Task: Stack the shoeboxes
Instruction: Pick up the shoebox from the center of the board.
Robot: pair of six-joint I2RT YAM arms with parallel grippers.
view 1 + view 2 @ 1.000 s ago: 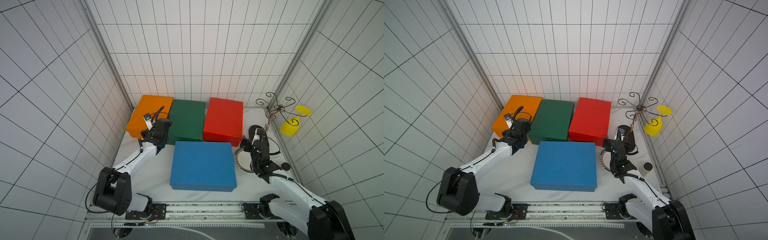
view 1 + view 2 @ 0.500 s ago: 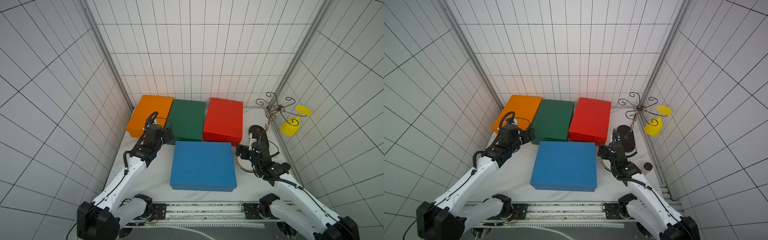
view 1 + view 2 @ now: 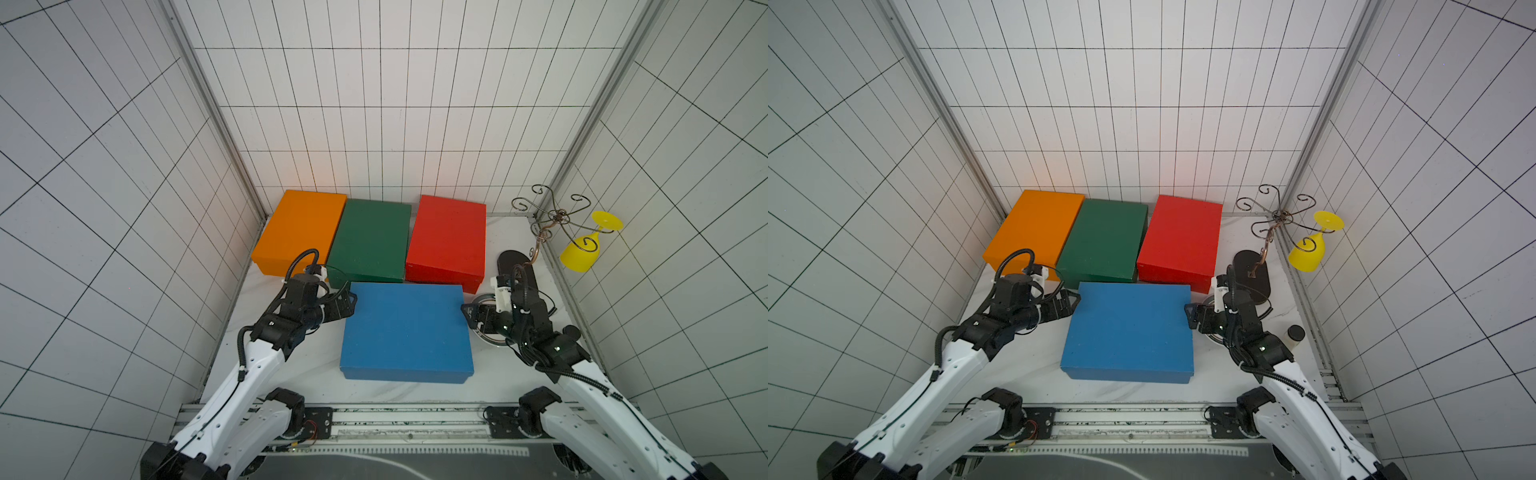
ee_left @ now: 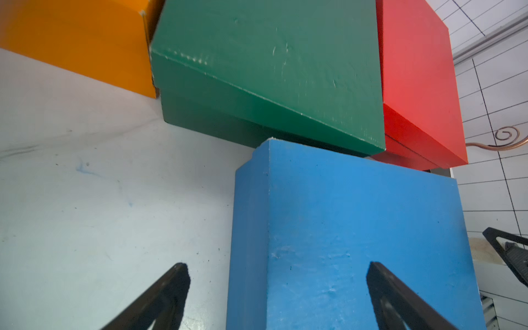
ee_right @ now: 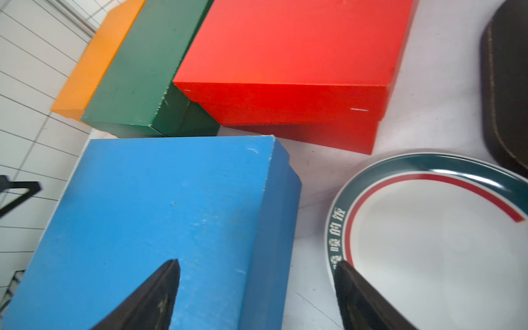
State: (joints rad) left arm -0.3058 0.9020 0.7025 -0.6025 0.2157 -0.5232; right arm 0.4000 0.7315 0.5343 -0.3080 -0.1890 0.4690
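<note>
White tiled walls close in a pale table point(image 3: 291, 370) with four shoeboxes on it, none stacked yet. Orange box point(image 3: 299, 228), green box point(image 3: 370, 239) and red box point(image 3: 446, 237) sit in a row along the back wall, side by side. Blue box point(image 3: 405, 328) lies flat just in front of green and red, nearest the arms.

Left gripper point(image 3: 348, 305) is at the blue box's left end, jaws spread wide, released, holding nothing. The left wrist view shows one finger over the lid and the other over bare table, straddling the edge. Right gripper point(image 3: 469, 316) is at the opposite end, jaws also apart, nothing grasped. One finger is over the lid, the other over the plate point(image 5: 371, 177) just beside the box.

Handling, as a judgement: painted cardboard, probably light, though the contents can't be told. The walls look stiff enough, but the lid is a loose slip-on, so lifting by the lid alone may pull it off. The box is far too wide for one claw. Better to press in from both ends together, low on the wall under the lid skirt, or pinch each end wall. The matte, slightly rough paint should give fair friction, but hard squeezing would dent it. Keep it level on the lift. The right finger could catch the plate.
</note>
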